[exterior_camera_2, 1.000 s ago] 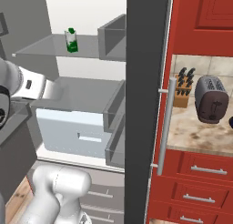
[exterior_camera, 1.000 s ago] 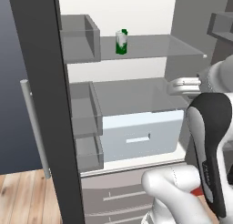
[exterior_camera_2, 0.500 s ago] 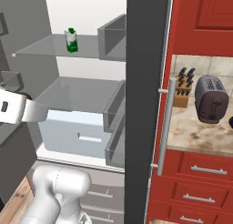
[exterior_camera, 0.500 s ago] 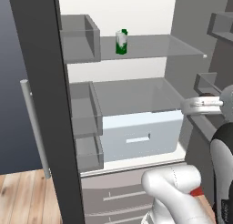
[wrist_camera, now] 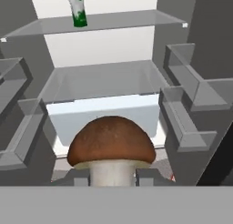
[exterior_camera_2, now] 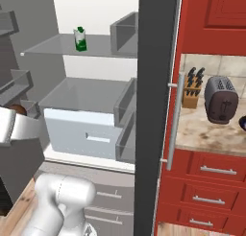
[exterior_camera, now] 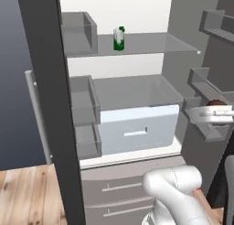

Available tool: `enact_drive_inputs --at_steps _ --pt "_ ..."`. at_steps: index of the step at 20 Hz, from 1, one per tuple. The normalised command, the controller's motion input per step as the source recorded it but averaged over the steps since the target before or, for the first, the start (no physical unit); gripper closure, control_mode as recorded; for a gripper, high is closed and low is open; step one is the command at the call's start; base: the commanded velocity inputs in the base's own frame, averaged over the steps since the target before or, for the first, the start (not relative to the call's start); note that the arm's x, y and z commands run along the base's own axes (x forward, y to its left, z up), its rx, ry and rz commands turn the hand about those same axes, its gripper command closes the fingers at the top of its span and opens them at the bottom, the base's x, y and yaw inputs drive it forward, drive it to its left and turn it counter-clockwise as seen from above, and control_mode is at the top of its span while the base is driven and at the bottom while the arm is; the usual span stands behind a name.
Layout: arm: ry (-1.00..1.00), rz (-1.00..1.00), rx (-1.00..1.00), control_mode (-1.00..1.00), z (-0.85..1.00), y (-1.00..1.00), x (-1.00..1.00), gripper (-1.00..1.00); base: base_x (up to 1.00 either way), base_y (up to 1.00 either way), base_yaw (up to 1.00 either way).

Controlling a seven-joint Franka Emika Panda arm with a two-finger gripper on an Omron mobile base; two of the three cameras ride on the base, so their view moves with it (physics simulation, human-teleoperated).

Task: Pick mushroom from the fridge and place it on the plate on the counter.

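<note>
Mushroom is showing as a brown cap at the right edge of the left base view, riding on the gripper, which is retreating rightward from the fridge interior compared with 1 second ago; extraction is looking complete. Right base view: the cap is sitting at left centre, partly cut off by the white hand. Hand view: the gripper is pinching the stem; fingertips are largely hidden. The plate is not identifiable.
</note>
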Motion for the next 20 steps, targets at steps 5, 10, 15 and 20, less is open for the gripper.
enact_drive_inputs --at_steps 5,10,15,20 --pt "0.0 0.0 0.0 1.0 0.0 0.0 0.0 1.0 -0.53 0.16 -0.19" --pt "0.0 0.0 0.0 1.0 0.0 0.0 0.0 1.0 -0.55 0.15 -0.47" --pt "0.0 0.0 0.0 1.0 0.0 0.0 0.0 1.0 -0.65 0.03 -0.65" --pt "0.0 0.0 0.0 1.0 0.0 0.0 0.0 1.0 -0.61 -0.03 -0.66"
